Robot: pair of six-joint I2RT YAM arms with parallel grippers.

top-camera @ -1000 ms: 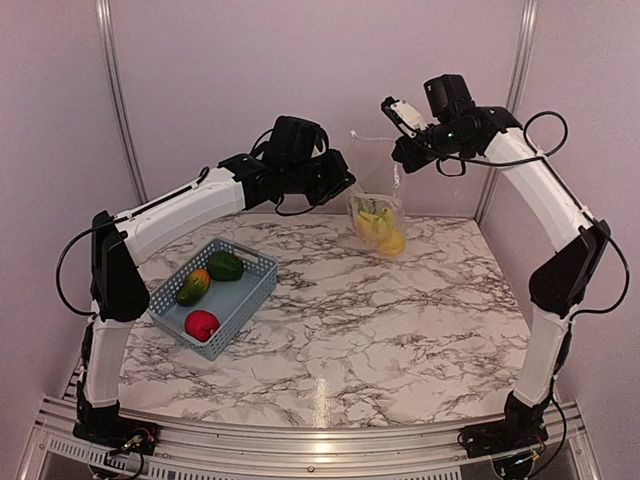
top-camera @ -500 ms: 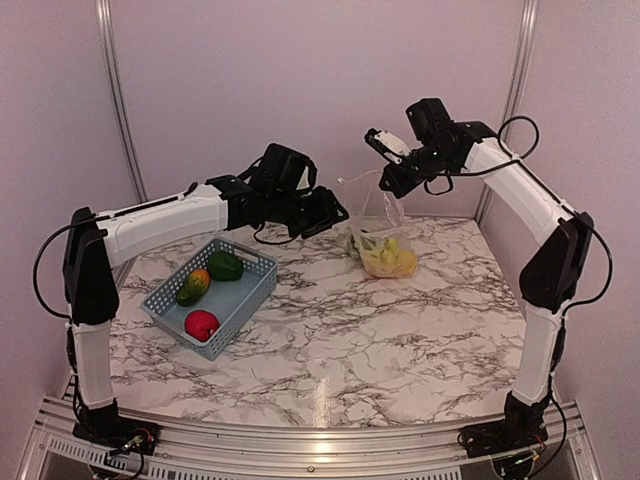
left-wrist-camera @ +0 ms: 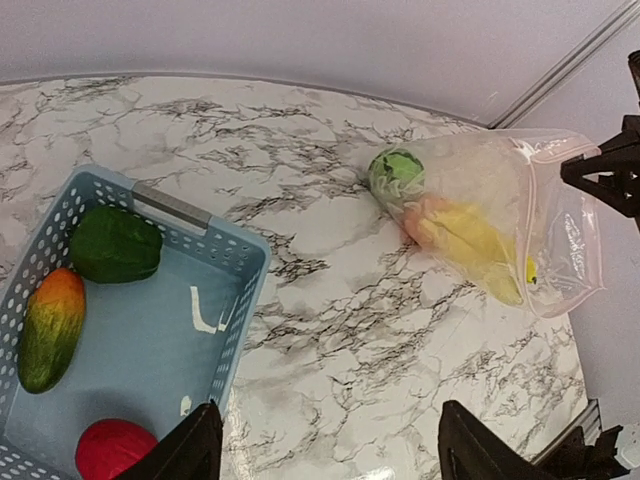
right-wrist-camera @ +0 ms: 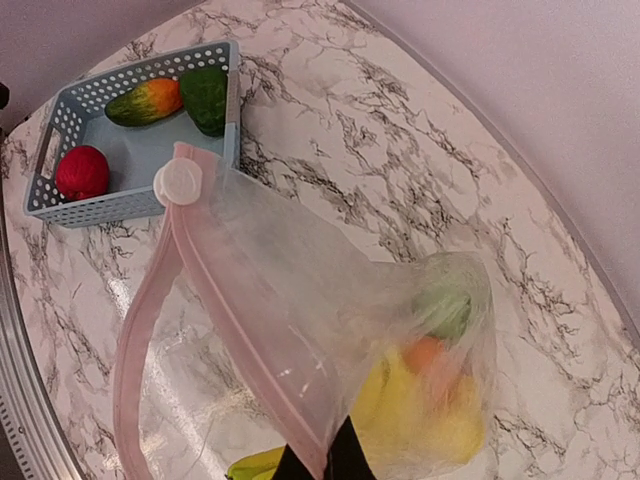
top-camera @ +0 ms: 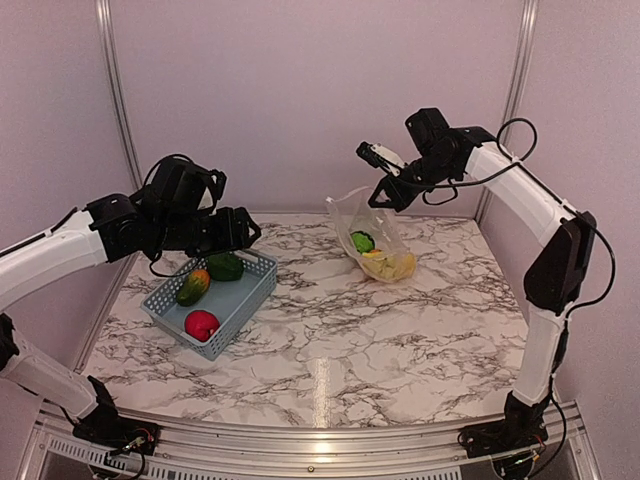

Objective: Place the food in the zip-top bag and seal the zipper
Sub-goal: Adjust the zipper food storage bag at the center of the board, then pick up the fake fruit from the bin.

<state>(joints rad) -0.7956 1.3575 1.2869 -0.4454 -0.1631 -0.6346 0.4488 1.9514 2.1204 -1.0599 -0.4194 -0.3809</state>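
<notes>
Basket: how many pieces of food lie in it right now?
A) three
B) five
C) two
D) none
A: the basket holds three pieces: a red apple, a dark green piece and a green-orange piece.

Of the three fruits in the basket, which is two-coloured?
The green-orange piece, next to the melon; the melon is all dark green, the apple all red.

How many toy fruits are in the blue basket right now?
3: red apple at the basket's near end, green-orange piece by its left wall, green melon at the far end. None seems hidden.
</notes>
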